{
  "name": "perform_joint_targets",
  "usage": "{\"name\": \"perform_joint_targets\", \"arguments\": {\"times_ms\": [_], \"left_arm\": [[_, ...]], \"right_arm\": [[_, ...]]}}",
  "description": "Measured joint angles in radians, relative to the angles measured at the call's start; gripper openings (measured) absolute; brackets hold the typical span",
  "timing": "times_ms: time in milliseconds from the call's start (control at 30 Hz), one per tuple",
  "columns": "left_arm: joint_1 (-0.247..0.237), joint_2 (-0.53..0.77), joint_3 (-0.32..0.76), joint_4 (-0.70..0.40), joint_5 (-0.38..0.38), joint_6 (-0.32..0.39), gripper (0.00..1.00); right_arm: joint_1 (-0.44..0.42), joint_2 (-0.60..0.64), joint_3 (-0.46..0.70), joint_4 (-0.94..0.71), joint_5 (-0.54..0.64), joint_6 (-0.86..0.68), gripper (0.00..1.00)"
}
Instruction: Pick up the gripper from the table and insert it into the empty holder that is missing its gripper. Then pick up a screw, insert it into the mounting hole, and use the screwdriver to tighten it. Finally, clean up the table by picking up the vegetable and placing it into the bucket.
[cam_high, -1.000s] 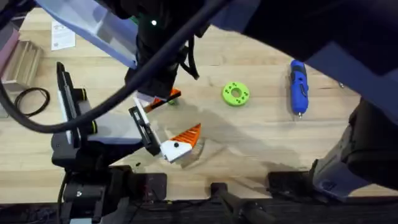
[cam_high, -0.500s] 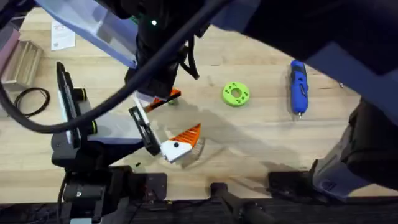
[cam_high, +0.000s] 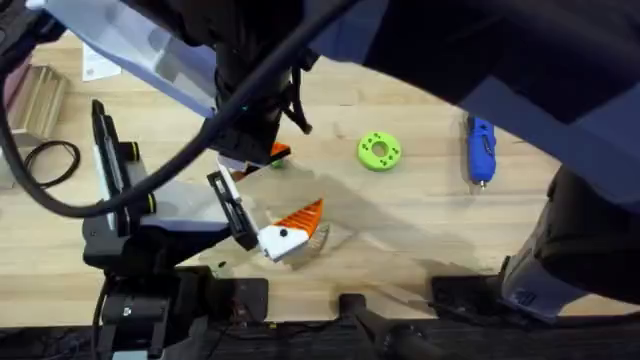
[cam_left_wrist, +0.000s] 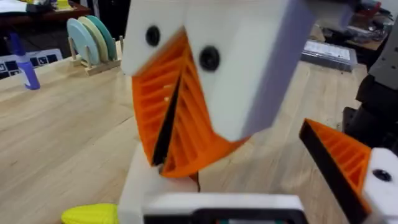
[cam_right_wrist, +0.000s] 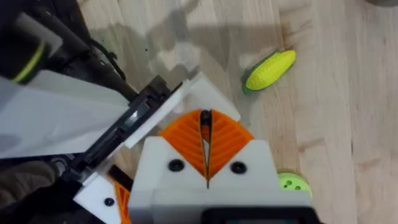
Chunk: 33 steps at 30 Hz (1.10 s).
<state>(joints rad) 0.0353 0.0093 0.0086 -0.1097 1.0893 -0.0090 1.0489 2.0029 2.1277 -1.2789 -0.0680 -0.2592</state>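
Movement is slight: right hand (cam_right_wrist: 205, 134), pads pressed together on something I cannot identify, has edged toward 11 o'clock above left hand (cam_high: 290, 232), whose fingers stand apart. Holder (cam_left_wrist: 140, 186), its white finger, looks filled; screwdriver (cam_high: 481, 150) lies at 3 o'clock, vegetable (cam_right_wrist: 268, 70) on the tabletop (cam_high: 420, 220).

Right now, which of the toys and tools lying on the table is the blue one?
The screwdriver, the pen-shaped one lying alone far to the right. The round disc is green, and the little corn cob is yellow.
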Motion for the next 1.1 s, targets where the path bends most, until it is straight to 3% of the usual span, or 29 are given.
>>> {"name": "perform_joint_targets", "arguments": {"times_ms": [300, 333, 500, 533, 900, 1100], "left_arm": [[0.000, 0.000, 0.000, 0.000, 0.000, 0.000, 0.986], [0.000, 0.000, 0.000, 0.000, 0.000, 0.000, 0.986], [0.000, 0.000, 0.000, 0.000, 0.003, 0.000, 0.986], [0.000, 0.000, 0.000, 0.000, 0.005, 0.000, 0.985], [0.000, 0.000, 0.000, -0.002, 0.011, 0.001, 0.986], [0.000, 0.000, 0.000, -0.002, 0.011, 0.000, 0.986]], "right_arm": [[0.000, 0.000, 0.000, 0.000, 0.000, 0.000, 0.006], [0.000, 0.000, 0.000, -0.001, -0.001, 0.002, 0.042], [-0.001, 0.000, 0.002, -0.004, 0.012, 0.001, 0.744], [-0.007, -0.001, 0.004, -0.007, 0.018, 0.005, 0.813], [-0.069, -0.005, 0.004, -0.003, 0.006, 0.114, 0.836], [-0.120, -0.068, -0.020, 0.017, 0.003, 0.142, 0.836]]}}
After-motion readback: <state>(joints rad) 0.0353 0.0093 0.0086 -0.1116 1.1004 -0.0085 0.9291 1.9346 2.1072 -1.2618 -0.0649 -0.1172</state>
